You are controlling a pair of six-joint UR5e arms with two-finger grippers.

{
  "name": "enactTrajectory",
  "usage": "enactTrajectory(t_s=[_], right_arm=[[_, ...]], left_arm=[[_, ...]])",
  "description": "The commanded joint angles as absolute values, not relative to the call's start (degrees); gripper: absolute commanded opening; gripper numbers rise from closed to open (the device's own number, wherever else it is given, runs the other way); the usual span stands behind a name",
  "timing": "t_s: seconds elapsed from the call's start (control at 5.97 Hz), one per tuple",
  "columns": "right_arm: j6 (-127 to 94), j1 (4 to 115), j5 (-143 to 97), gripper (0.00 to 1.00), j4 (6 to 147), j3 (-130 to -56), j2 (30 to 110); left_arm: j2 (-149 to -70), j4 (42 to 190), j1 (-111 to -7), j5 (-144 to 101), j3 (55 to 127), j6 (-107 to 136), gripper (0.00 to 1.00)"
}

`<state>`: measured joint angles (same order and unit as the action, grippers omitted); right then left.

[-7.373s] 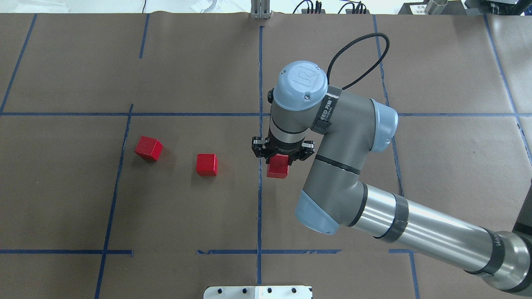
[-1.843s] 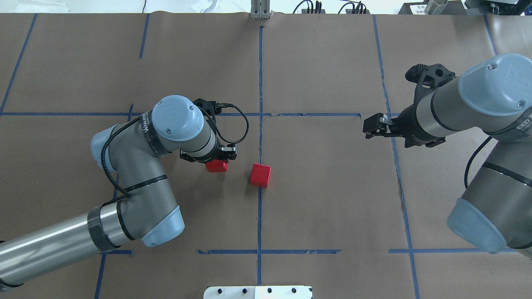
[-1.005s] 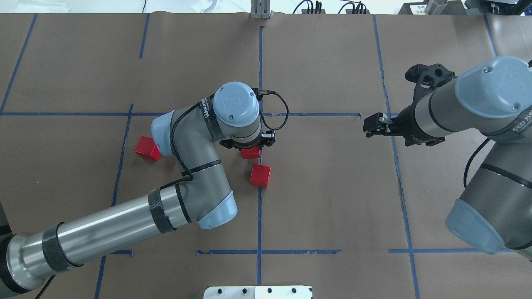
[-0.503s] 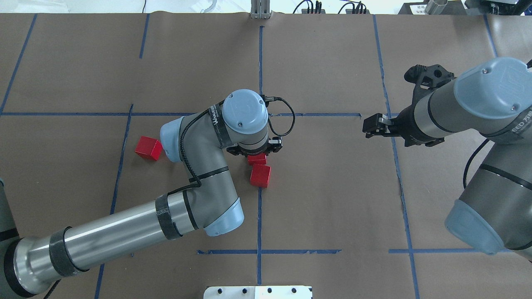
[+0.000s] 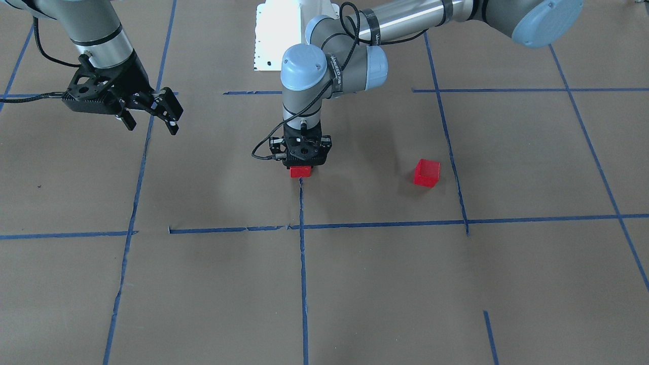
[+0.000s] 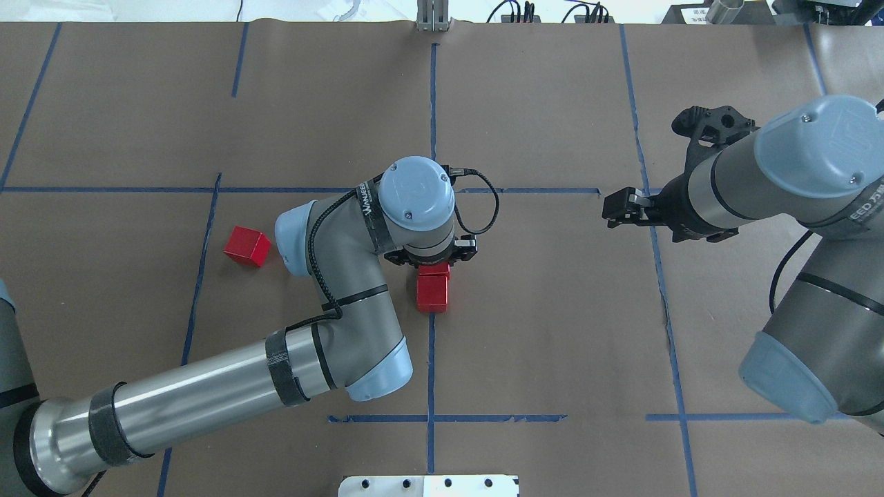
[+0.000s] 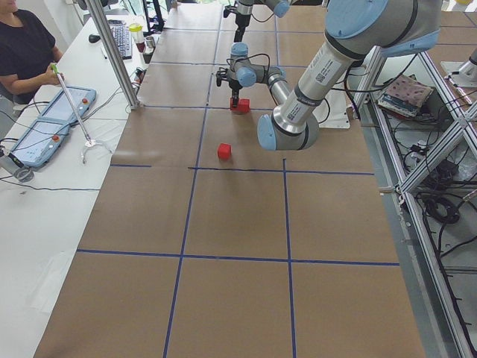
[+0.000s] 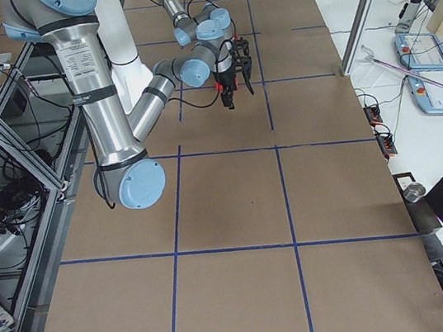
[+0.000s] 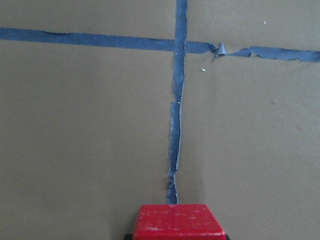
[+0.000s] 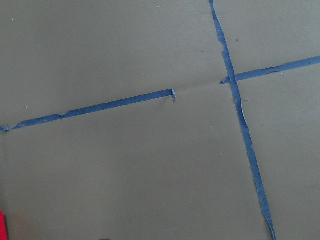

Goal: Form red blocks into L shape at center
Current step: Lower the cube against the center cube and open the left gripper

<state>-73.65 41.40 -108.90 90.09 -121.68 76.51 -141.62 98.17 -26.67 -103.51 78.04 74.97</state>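
Two of the red blocks (image 7: pixel 240 105) meet at the center of the brown paper (image 6: pixel 552 331). The held block (image 5: pixel 300 172) is pinched in the left gripper (image 6: pixel 433 261), whose jaws are closed on its sides. It sits low, right on the central blue tape line (image 6: pixel 431 359), though whether its underside touches the paper cannot be told. The left wrist camera shows its top face at the bottom edge, with the tape running away from it to a crossing line. The resting block (image 6: pixel 432 297) stands on the same line, just on the near, robot side of the held one. In the overhead view the two are face to face, touching or all but touching; from the front the resting one is hidden behind the gripper. The third block (image 6: pixel 246 246) sits alone well to the left in the overhead view, turned at an angle to the grid, just right of another tape line (image 6: pixel 201 276). The left arm's wrist points straight down, and a black cable (image 6: pixel 496 207) loops off it. Well apart on the right, the right gripper (image 5: pixel 154 130) hangs above the paper with its fingers spread and nothing between them. A white base plate (image 6: pixel 428 485) shows at the near edge. In the left side view a person (image 7: pixel 26 45) sits at a white side table (image 7: pixel 45 194).
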Motion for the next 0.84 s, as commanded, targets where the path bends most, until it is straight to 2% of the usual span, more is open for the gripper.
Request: enactTrajectory(t_s=[0.0,0.67], right_arm=[[-73.7,41.4,-108.9,1.00,90.1,-121.7,76.5],[-73.7,41.4,-108.9,1.00,90.1,-121.8,76.3]], left_arm=[[-141.5,98.1,-26.4,-103.4,78.0,75.0,0.00],[-141.3,96.5,-26.4,-103.5,79.0,75.0,0.00]])
